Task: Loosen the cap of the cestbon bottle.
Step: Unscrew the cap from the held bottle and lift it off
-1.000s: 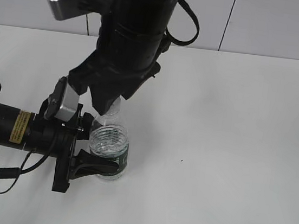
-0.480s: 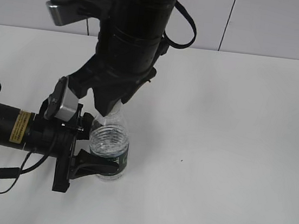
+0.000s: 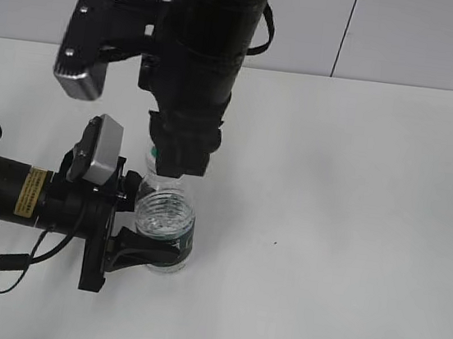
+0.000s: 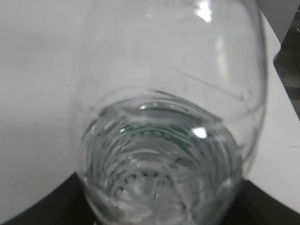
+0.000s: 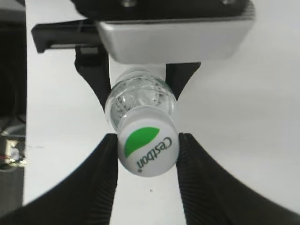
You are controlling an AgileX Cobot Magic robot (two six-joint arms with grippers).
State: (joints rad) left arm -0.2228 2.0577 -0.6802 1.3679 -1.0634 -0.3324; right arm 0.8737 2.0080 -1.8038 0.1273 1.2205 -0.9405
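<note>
The cestbon bottle (image 3: 165, 222) stands upright on the white table, clear with ribbed sides and a dark green label band. My left gripper (image 3: 143, 219) reaches in from the left and is shut on the bottle's lower body; the left wrist view is filled by the bottle (image 4: 168, 140), with dark fingers at the bottom corners. My right gripper (image 3: 180, 162) comes straight down from above and hides the cap in the exterior view. In the right wrist view its two ribbed fingers (image 5: 147, 161) press on both sides of the white cap (image 5: 147, 147) with its green mark.
The white table (image 3: 351, 234) stretches to the right and front of the bottle. A tiled wall (image 3: 408, 35) runs along the back. The left arm's black cable (image 3: 0, 262) loops at the table's front left. A small dark speck (image 3: 275, 243) lies right of the bottle.
My right wrist has turned about the bottle's axis while on the cap; its grey camera swung round toward the front. The bottle and left gripper have stayed put.
</note>
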